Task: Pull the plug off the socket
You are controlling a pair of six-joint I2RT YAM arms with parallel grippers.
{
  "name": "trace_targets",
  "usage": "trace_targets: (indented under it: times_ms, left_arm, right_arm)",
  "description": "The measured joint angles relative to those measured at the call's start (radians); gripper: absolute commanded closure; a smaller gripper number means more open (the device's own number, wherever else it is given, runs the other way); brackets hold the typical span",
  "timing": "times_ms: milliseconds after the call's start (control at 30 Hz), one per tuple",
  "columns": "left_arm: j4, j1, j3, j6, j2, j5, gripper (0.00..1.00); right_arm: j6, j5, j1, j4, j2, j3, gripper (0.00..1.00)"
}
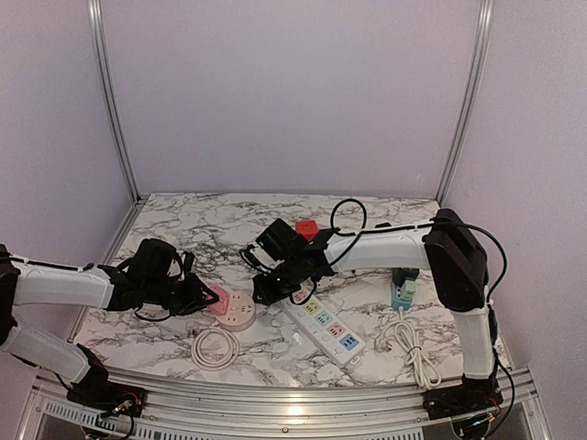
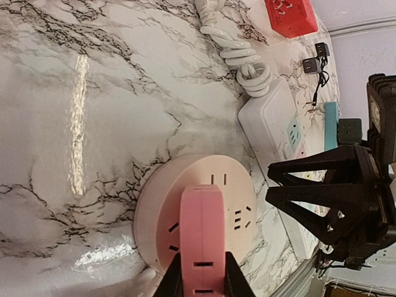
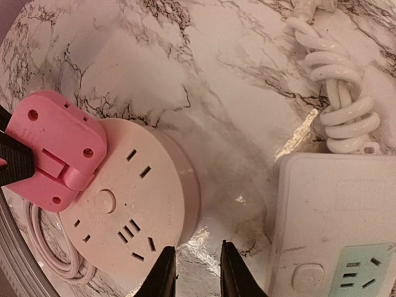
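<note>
A round pale pink socket (image 1: 240, 312) lies on the marble table. A brighter pink plug (image 1: 218, 298) sits in its left side. My left gripper (image 1: 200, 295) is shut on the plug; in the left wrist view its fingers (image 2: 171, 279) clamp both sides of the plug (image 2: 201, 235) over the socket (image 2: 232, 198). My right gripper (image 1: 273, 288) hovers low beside the socket's right rim. In the right wrist view its fingers (image 3: 164, 272) stand slightly apart and empty over bare table, next to the socket (image 3: 136, 210) and plug (image 3: 55, 148).
A white power strip (image 1: 323, 323) lies just right of the socket, also in the right wrist view (image 3: 334, 223). A coiled white cable (image 1: 215, 348) lies in front. A red adapter (image 1: 306, 227), a teal adapter (image 1: 402, 291) and a bundled white cord (image 1: 413, 350) are farther off.
</note>
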Motion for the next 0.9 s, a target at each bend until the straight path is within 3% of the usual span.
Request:
trace_targets:
  times_ms: [433,900]
  left_arm:
    - [-0.058,-0.179,-0.008,-0.137,-0.062,-0.337,1.0]
    - [-0.058,-0.195,-0.008,-0.159,-0.062,-0.405,1.0]
  right_arm:
    - [-0.007,0.003,0.04,0.017,0.032,0.078,0.76]
    - [-0.003,-0.02,0.065,0.037,0.087,0.105,0.84]
